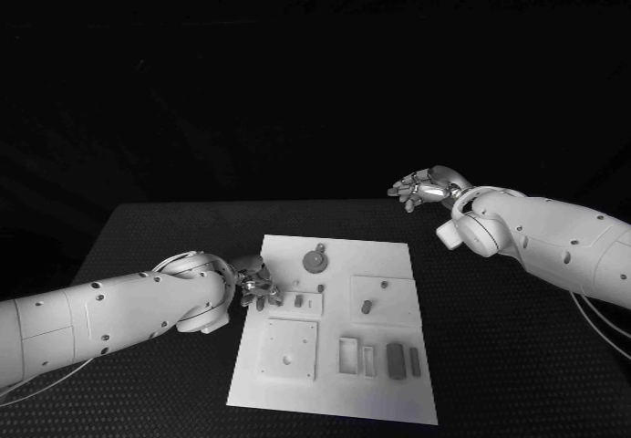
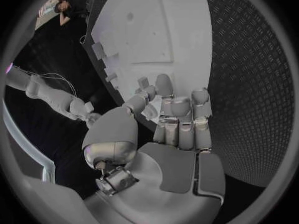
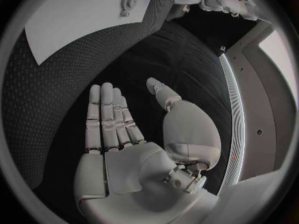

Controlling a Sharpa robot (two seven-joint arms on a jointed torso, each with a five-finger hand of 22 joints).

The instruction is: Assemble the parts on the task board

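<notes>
The white task board (image 1: pixel 336 383) lies mid-table with grey parts on it: a round gear-like piece (image 1: pixel 315 260) near its far end, a small piece (image 1: pixel 367 307) in a square recess, and upright blocks (image 1: pixel 396 359) near the front. My left hand (image 1: pixel 258 285) is at the board's left edge, fingers curled. In the left wrist view its thumb and fingers (image 2: pixel 168 109) pinch what looks like a small pale part (image 2: pixel 151 111) over the board (image 2: pixel 162 30). My right hand (image 1: pixel 423 190) is raised beyond the board's far right corner. Its fingers (image 3: pixel 109 119) are stretched flat and hold nothing.
Two small parts (image 1: pixel 298 299) stand on the board just beside my left hand's fingertips. A square plate with a hole (image 1: pixel 289 347) sits at the board's front left. Black textured table (image 1: pixel 512 365) surrounds the board on all sides.
</notes>
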